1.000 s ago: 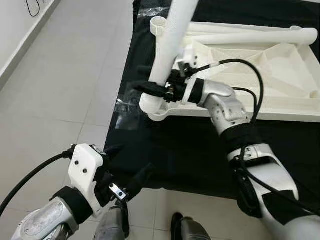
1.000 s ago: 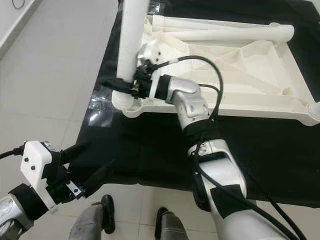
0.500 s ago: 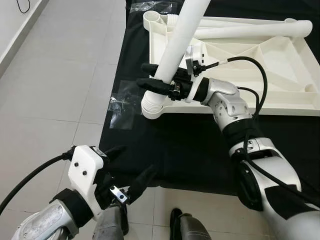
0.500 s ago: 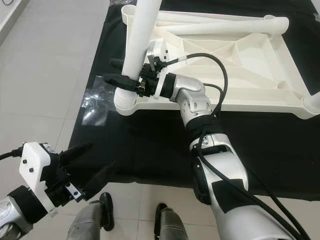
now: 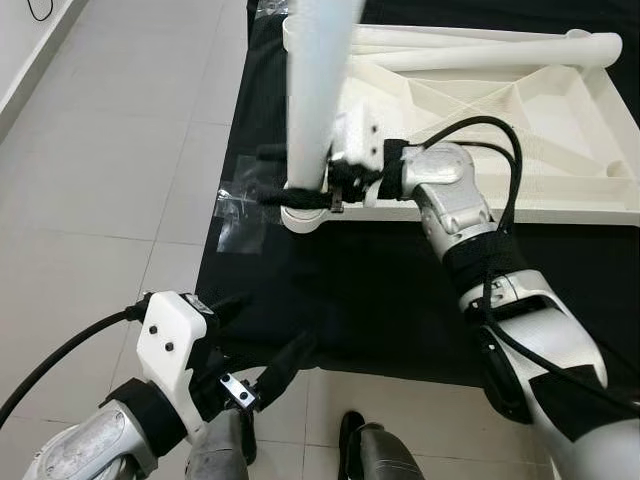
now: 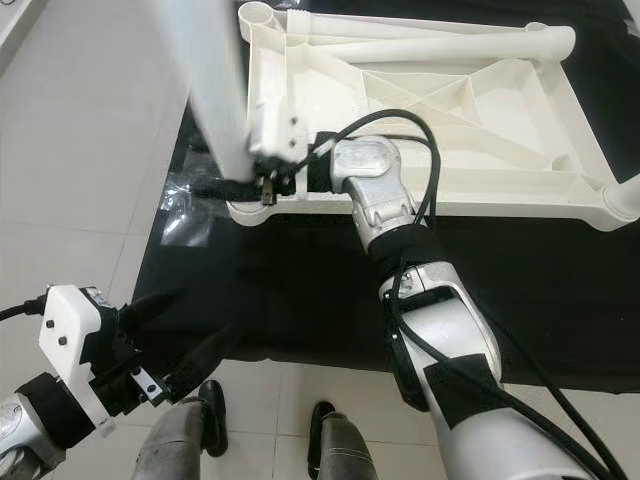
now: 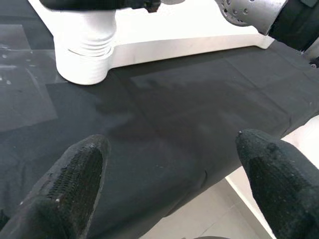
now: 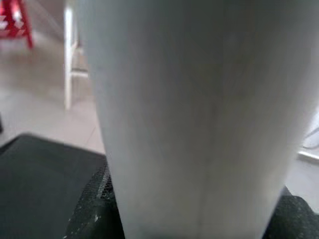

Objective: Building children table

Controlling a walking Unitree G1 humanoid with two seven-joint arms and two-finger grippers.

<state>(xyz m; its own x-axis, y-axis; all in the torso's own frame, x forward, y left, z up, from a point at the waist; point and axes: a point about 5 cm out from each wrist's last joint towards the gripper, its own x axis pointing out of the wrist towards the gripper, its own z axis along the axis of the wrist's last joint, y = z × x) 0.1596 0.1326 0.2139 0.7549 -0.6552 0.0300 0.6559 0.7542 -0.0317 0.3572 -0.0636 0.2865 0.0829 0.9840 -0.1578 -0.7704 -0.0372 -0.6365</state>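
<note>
Nearest the camera, the left hand (image 5: 262, 372) hovered low over the table, its two black fingers (image 7: 75, 184) spread apart and holding nothing, pointed toward the near edge of the black cloth sheet (image 5: 370, 300) spread on that table. In the left wrist view, the cloth lay dark and slightly creased between those fingers, and a ribbed white plastic corner socket (image 7: 84, 55) stood on it further off. A patch of clear plastic film (image 5: 238, 210) lay at the cloth's left edge, just beside that socket.

Beyond, the right hand (image 5: 290, 190) reached across the cloth to the near left corner of the upturned white plastic children's table top (image 5: 520, 130), which rested on the cloth with its ribbed underside facing up. The fingers were clamped around the long white plastic tube leg (image 5: 312, 90) close to its lower end, and that leg stood nearly upright in the corner socket. In the right wrist view the leg (image 8: 194, 114) loomed pale and close between the black pads.

Farther back, another white tube leg (image 6: 440, 45) lay flat along the far rim of the frame.
</note>
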